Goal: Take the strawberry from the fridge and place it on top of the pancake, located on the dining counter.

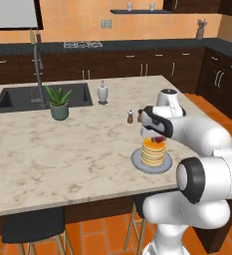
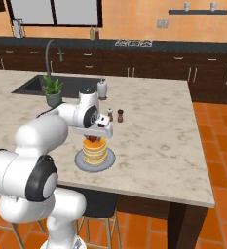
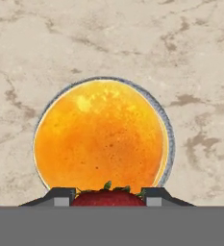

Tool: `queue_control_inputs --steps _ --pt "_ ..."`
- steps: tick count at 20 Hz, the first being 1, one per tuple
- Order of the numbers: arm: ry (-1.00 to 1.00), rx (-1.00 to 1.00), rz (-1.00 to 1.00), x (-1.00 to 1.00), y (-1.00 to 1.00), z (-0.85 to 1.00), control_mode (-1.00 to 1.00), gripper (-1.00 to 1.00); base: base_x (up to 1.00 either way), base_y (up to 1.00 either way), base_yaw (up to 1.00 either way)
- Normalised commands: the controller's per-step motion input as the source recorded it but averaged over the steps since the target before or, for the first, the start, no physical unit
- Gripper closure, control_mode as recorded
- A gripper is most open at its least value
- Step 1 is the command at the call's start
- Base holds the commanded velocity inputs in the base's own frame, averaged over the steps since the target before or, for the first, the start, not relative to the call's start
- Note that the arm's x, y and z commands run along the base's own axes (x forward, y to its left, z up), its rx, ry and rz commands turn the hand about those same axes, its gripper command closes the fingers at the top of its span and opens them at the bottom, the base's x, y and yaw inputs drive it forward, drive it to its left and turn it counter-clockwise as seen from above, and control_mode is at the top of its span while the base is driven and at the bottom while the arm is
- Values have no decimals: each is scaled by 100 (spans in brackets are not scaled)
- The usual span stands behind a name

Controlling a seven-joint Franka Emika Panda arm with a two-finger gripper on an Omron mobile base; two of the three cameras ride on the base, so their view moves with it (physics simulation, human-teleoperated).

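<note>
A stack of orange pancakes point(image 1: 153, 152) sits on a grey plate point(image 1: 137, 162) on the beige dining counter point(image 1: 62, 149). My gripper point(image 1: 158, 139) hangs just above the stack, shut on the red strawberry point(image 1: 159, 139). From the right base view the strawberry point(image 2: 92, 140) shows between the hand and the pancake point(image 2: 95, 151). In the hand view the strawberry point(image 3: 108, 197) sits between the two fingertips point(image 3: 60, 197), right over the near edge of the round pancake point(image 3: 101, 137). The fridge is out of view.
Two small shakers point(image 1: 131, 117) stand just behind the plate. A white bottle point(image 1: 102, 92), a potted plant point(image 1: 58, 102) and the black sink point(image 1: 18, 97) with its tap lie further back left. Stools point(image 1: 33, 226) stand under the near edge of the counter.
</note>
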Motion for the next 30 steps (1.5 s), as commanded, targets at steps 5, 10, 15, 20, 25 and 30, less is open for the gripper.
queue_control_inputs --steps 5,10,15,20,25,30 --pt "0 0 0 -7 8 0 -100 100 0 0 0" --pt "5 0 1 50 1 0 -100 100 0 0 0" --pt "8 0 0 -1 0 -24 -100 100 0 0 0" --pt "4 0 0 -1 0 -17 -100 100 0 0 0" --pt "1 0 0 -3 0 -8 -100 -100 0 0 0" --pt "0 0 0 -6 0 0 -100 -100 0 0 0"
